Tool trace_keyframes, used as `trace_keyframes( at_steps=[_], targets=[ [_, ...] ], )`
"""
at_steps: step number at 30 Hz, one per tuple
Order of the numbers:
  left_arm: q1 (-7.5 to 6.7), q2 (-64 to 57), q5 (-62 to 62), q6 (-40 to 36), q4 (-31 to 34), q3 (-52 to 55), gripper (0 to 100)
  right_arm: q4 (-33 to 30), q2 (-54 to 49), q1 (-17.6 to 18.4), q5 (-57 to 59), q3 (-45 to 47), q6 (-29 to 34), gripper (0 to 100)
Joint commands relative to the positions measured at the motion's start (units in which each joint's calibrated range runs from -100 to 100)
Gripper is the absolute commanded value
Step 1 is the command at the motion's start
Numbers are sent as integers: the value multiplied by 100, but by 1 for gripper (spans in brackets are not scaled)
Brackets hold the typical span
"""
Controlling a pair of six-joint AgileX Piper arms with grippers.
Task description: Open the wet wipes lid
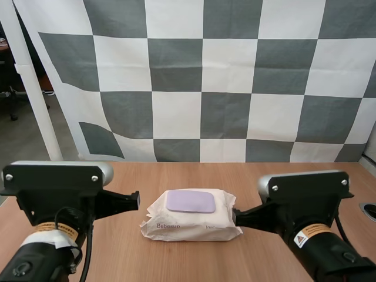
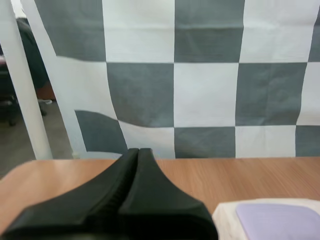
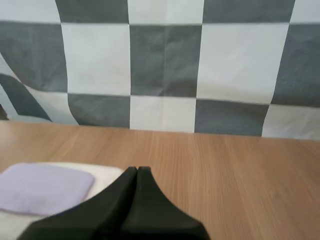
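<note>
Pack: a pack of wet wipes in a soft white wrapper with small lettering on its near face; it lies flat on the wooden tabletop, about midway between the left and right edges and a little back from the far edge
Lid: a pale purple lid, a rounded rectangle on top of the pack; it lies flat and closed
Left gripper: the left gripper has its two black fingers pressed together into one dark wedge, holding nothing; its tip points toward the far edge just beside the pack's left end, with a strip of bare tabletop between them
Right gripper: the right gripper also has its fingers pressed together, holding nothing; its tip is at the pack's right end, near the lid's right edge; whether it touches the wrapper cannot be told
</note>
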Motion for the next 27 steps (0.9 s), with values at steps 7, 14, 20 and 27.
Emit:
trace_keyframes(
  at_steps=[7, 14, 20, 27],
  targets=[
    [0, 0, -20, 5, 202, -880, 0, 120, 0, 4, -114, -1219, -3, 0],
    [0, 0, -144, 64, 438, -884, 0, -71, 0, 4, -444, -1219, -3, 0],
    [0, 298, 1252, 471, 252, -1174, 0, -184, 137, 4, 1509, -1582, -12, 0],
    [0, 1643, 2456, 1104, -100, -1859, 0, -148, 1437, 4, 3495, -2698, -479, 0]
  ],
)
